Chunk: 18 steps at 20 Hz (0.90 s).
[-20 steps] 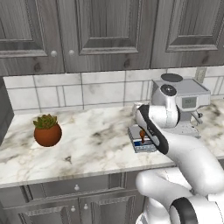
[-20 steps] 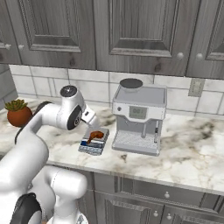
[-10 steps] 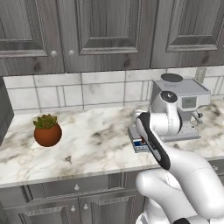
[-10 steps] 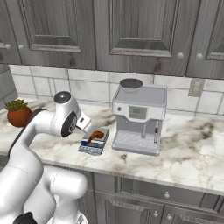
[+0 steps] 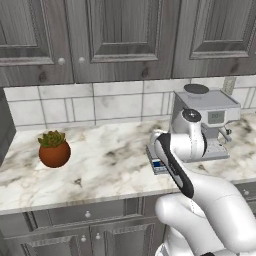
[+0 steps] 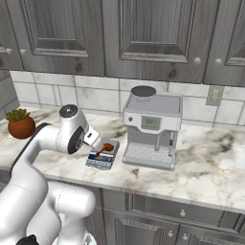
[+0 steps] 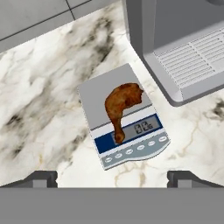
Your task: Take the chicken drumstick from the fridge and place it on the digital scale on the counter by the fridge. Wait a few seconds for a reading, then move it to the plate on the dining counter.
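marble-white counter (image 5: 100, 165) with grey veins, running beneath dark grey panelled wall cabinets (image 5: 120, 35) and a pale tiled backsplash (image 5: 100, 105); on it, from largest to smallest: a boxy grey coffee machine (image 6: 152, 127) with a slotted drip tray, a round terracotta pot holding a green succulent (image 5: 54, 150), a flat grey digital scale (image 7: 124, 120) with a blue-and-white display panel and a row of buttons, and an orange-brown chicken drumstick (image 7: 122, 105)

the drumstick lies on the scale's weighing plate, thick meaty end toward the back of the plate, thin bone end reaching over the display panel; the scale sits just beside the coffee machine's drip tray, apart from it, and well apart from the potted plant

the white arm's two-finger gripper (image 7: 112, 177) hovers above the scale with its dark finger tips spread wide on either side and nothing between them, clear of the drumstick

handling, as judged: the drumstick is probably light, fairly firm and smooth-skinned, so it may slip or roll; the broad meaty end offers the surest hold, the fingers closing across its width, whereas the tapered bone end could pivot out

obstacles, as judged: the coffee machine's wall stands close on one side of the scale and leaves less room for that finger and for the lift; the open marble on the other side is free
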Available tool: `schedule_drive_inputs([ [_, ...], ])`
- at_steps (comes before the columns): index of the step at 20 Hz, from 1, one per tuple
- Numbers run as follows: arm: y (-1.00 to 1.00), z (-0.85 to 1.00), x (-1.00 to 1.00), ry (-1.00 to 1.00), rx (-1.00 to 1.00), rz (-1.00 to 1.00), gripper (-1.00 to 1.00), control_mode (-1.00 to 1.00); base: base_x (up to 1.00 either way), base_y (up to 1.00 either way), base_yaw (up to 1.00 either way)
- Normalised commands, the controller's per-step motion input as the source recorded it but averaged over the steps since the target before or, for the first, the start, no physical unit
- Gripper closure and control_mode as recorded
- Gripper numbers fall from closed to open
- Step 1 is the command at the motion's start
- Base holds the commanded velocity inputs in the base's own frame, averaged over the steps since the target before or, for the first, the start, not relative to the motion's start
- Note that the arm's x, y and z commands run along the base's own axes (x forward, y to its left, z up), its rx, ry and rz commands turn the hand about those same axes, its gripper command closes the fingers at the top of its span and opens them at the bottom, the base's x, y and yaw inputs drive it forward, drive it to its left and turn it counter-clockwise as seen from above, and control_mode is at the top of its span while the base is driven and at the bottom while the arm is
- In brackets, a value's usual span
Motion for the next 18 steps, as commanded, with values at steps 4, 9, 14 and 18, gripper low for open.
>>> schedule_drive_inputs([
  [4,0.0,-0.06,0.0,0.02,0.0,0.0,-1.0,-1.0,0.0,0.0,0.0],
  [9,0.0,-0.02,0.0,0.0,0.0,0.0,-1.0,-1.0,0.0,0.0,0.0],
  [14,0.0,-0.01,0.0,0.0,0.0,0.0,-1.0,-1.0,0.0,0.0,0.0],
  [18,0.0,-0.02,0.0,0.0,0.0,0.0,-1.0,-1.0,0.0,0.0,0.0],
])
